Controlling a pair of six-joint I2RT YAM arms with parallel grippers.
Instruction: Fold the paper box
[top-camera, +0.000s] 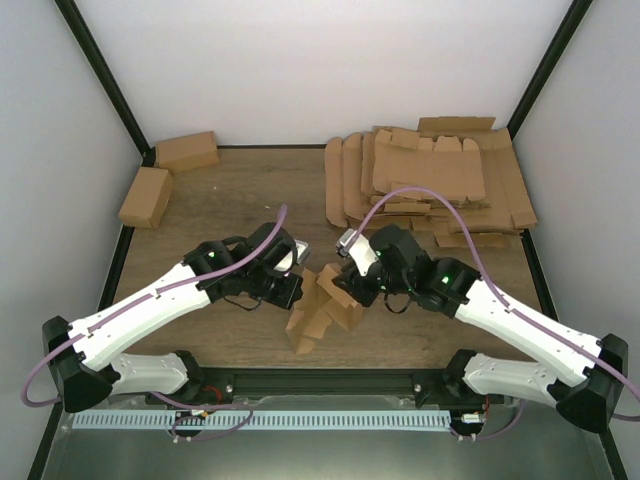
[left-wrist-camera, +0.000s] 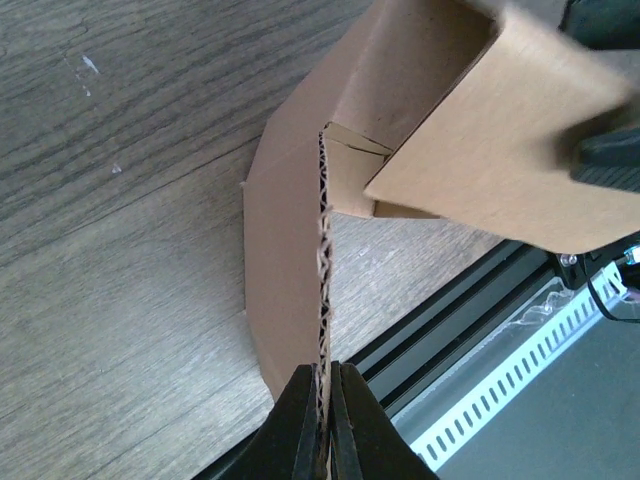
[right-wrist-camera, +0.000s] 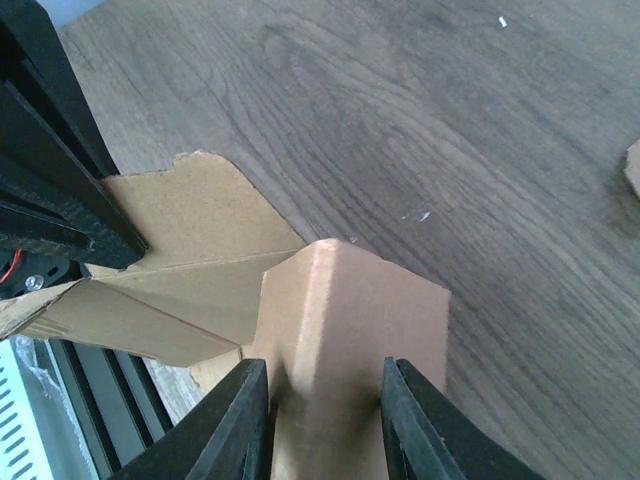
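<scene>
Left gripper (left-wrist-camera: 322, 400) is clamped on an edge of the paper box (left-wrist-camera: 285, 250), half-formed near the front of the table (left-wrist-camera: 120, 200); right gripper (right-wrist-camera: 325, 425) straddles a flap, jaws part-open — biting or not, I cannot tell. Light, stiff board, probably springy at creases — best pinched at panel edges.

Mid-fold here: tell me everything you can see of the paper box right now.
The paper box is plain brown corrugated cardboard, unmarked and only partly folded: several panels and flaps stand bent at their creases, not closed up. It is held up above the wooden table near the front edge, between the arms. The left gripper pinches one thin panel edge-on. The right gripper straddles a creased flap; whether it grips is unclear.
</scene>
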